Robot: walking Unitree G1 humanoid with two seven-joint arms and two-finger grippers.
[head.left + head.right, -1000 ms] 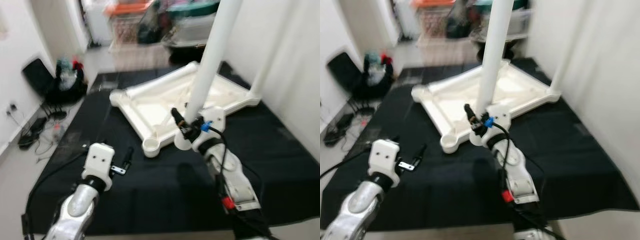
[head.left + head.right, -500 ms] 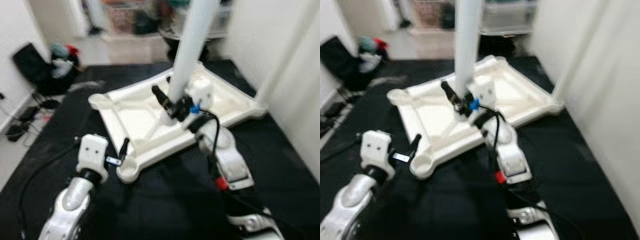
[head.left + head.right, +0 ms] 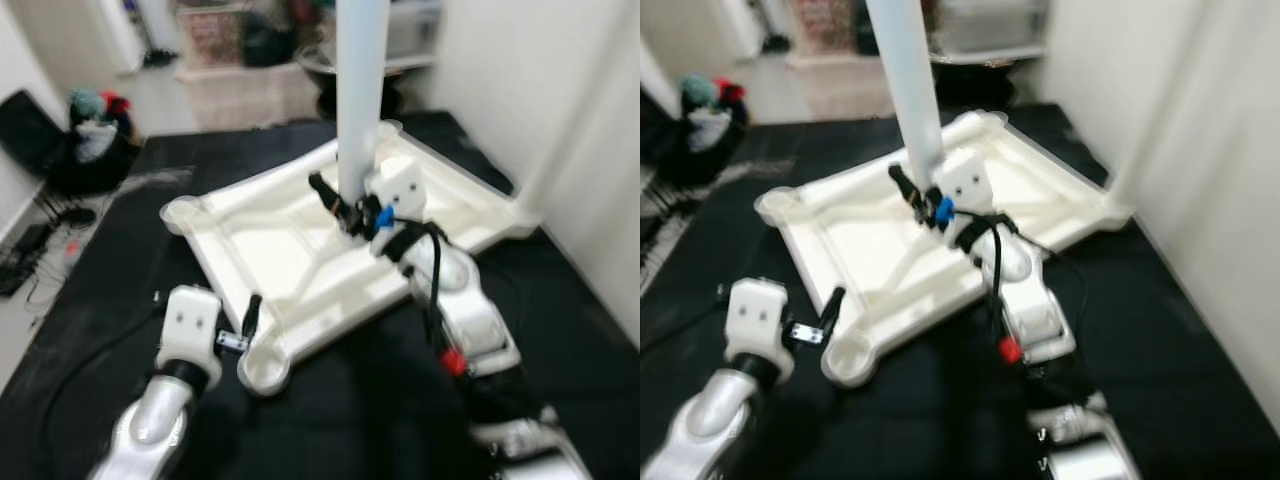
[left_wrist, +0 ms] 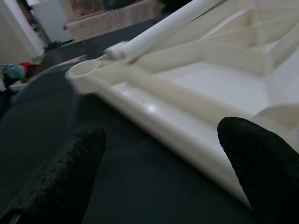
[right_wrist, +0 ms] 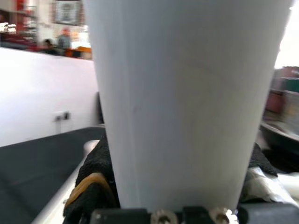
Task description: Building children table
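The white tabletop (image 3: 290, 245) lies upside down on a black mat (image 3: 120, 300), ribs and corner sockets facing up. The right gripper (image 3: 338, 208) is clamped on the lower end of a white table leg (image 3: 360, 90), which stands close to upright above the gripper and runs out of the top of the head views. In the right wrist view the leg (image 5: 187, 98) sits between the two black fingers (image 5: 96, 172), which press against its sides. The gripper and the leg's lower end are over the inner panel of the tabletop, near the middle ribs, with the silver right arm reaching in from the near side. The left gripper (image 3: 250, 318) holds nothing; its fingers (image 4: 65, 170) are spread apart, as the left wrist view shows. It hovers low over the mat just beside the near corner socket (image 3: 262, 372) of the tabletop, with the tabletop's near rim directly ahead of its fingertips. Beyond the tabletop, past the far edge of the mat, stand storage boxes (image 3: 215, 25), and a dark bag (image 3: 95, 150) lies off to the left arm's side.
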